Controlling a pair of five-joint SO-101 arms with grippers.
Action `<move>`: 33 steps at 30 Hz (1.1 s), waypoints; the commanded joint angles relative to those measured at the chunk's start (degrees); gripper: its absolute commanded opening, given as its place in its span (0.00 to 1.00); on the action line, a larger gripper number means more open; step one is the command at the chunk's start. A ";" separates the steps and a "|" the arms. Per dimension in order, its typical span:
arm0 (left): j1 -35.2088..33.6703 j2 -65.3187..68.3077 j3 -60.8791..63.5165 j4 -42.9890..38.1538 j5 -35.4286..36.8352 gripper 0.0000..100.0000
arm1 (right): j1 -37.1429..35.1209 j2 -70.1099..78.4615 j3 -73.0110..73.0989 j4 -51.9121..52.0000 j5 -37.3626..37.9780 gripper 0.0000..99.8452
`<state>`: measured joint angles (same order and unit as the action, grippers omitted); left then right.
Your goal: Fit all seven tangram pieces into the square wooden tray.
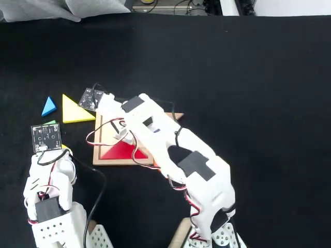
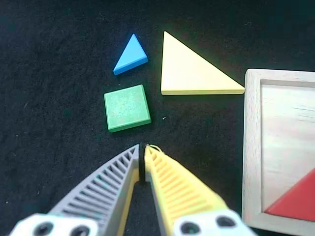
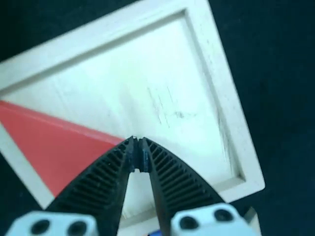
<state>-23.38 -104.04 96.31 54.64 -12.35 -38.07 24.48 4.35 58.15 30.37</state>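
Observation:
The square wooden tray point(image 1: 98, 155) lies at mid-table, with a red triangle point(image 1: 123, 151) in its near part. My right arm reaches over the tray. My right gripper point(image 3: 138, 142) is shut above the tray floor point(image 3: 162, 93), at the edge of the red triangle point(image 3: 59, 147). To the left of the tray lie a yellow triangle point(image 2: 192, 71), a blue triangle point(image 2: 131, 55) and a green square point(image 2: 127, 107). My left gripper point(image 2: 143, 147) is shut and empty, just short of the green square. The yellow triangle's corner touches the tray rim point(image 2: 251, 147).
Black cloth covers the table. Cables and grey fabric point(image 1: 62, 8) lie along the far edge. My left arm's base point(image 1: 51, 222) stands at the near left and my right arm's base point(image 1: 212, 222) at near centre. Wide bare cloth lies right of the tray.

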 commanded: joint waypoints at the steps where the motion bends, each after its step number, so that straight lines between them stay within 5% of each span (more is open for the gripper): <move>1: 0.13 -0.35 1.01 -1.23 0.26 0.03 | 2.29 -6.11 -4.53 6.07 -1.58 0.01; 6: 0.13 -0.35 1.01 -1.23 0.26 0.03 | 3.16 -12.44 -0.75 9.41 -12.13 0.01; 15: 0.13 -0.35 1.01 -1.23 0.26 0.03 | 10.73 -14.99 11.12 -6.07 -25.58 0.01; 20: 0.13 -0.35 1.01 -1.23 0.26 0.03 | 17.67 -11.74 6.02 -1.41 -30.24 0.07; 24: 0.13 -0.35 1.01 -1.23 0.26 0.03 | 16.79 -7.43 0.84 2.99 -34.64 0.17; 33: 0.13 -0.35 1.01 -1.23 0.26 0.03 | 15.30 1.71 -14.73 12.57 -37.01 0.18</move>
<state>-23.38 -104.04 96.31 54.64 -12.35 -21.89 26.15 -3.65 67.65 -5.93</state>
